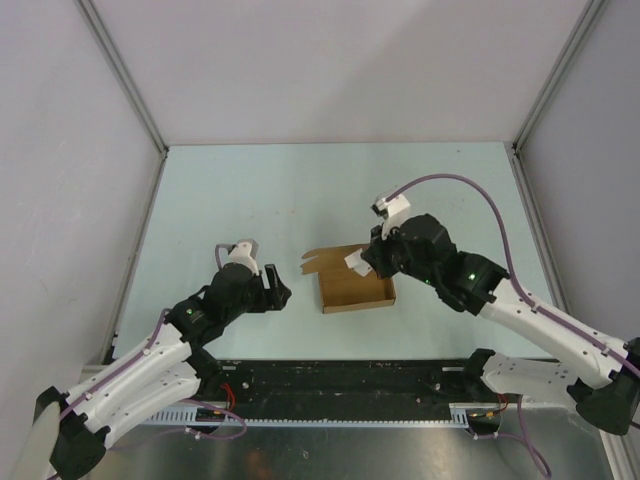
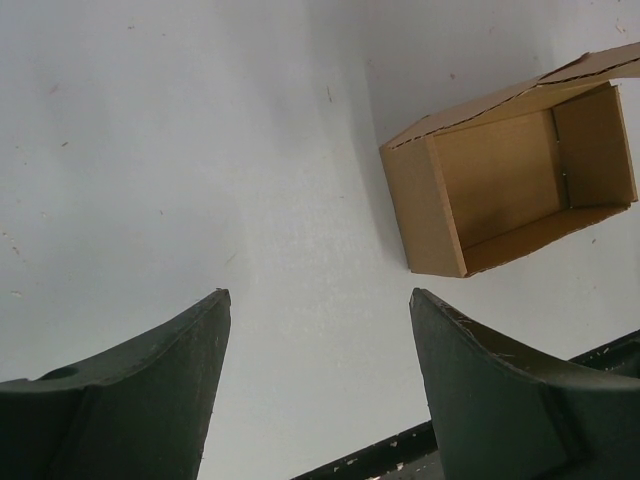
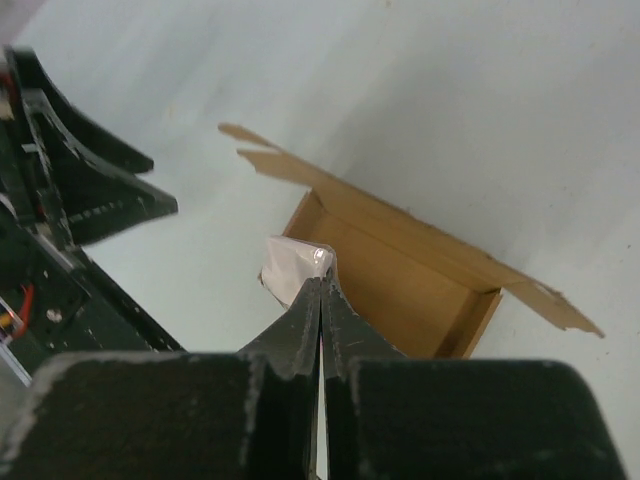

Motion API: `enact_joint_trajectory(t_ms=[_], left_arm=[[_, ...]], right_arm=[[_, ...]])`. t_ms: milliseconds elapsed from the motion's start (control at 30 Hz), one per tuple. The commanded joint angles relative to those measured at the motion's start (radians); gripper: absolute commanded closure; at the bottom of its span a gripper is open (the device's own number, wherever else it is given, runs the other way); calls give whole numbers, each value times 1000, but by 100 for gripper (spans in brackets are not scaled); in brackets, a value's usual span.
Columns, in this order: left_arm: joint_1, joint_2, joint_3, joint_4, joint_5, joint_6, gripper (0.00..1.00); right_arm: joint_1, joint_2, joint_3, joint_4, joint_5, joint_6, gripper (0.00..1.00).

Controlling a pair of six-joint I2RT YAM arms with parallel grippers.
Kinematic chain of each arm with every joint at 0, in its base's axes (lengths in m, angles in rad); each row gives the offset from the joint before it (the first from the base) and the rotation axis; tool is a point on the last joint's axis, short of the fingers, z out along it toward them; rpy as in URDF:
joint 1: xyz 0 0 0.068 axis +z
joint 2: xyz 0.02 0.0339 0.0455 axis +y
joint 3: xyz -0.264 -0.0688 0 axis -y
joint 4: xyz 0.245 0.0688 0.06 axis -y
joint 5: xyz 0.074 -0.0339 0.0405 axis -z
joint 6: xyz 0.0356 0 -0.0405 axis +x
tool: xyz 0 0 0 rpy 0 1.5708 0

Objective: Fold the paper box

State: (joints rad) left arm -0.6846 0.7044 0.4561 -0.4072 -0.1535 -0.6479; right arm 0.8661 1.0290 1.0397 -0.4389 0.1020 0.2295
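From overhead, the pale table (image 1: 250, 200) fills the middle of the frame. The paper box (image 1: 357, 290) sits just right of centre, an open-topped carton with its lid flap laid back toward the upper left. The left gripper (image 1: 277, 290) is to the left of the box and apart from it, and the right gripper (image 1: 362, 262) hangs over the box's upper edge. That view does not make either claw's state clear to me.

The left wrist camera settles one. Its fingers (image 2: 160, 400) are spread wide over the table with the box at upper right, and there I look straight into the carton and see only brown floor and walls.

The right wrist camera settles the other. Its fingers are pressed together, pinching a white wad (image 3: 292, 265) at their tips over the box's left corner. I cannot tell whether the wad touches the cardboard.
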Motion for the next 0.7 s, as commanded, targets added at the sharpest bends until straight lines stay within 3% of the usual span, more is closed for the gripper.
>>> enact_joint_trajectory(t_ms=[0,267,667], left_arm=[[7,-13,7,8,0,-18,23],[7,-8,1,8,5,-24,23],[7,-8,4,7,5,-19,23]], right_arm=[[25,9,-49,78,-12,-36,100],[30,49,-177,218,15,11,100],[34,141,-227,322,74,47,96]])
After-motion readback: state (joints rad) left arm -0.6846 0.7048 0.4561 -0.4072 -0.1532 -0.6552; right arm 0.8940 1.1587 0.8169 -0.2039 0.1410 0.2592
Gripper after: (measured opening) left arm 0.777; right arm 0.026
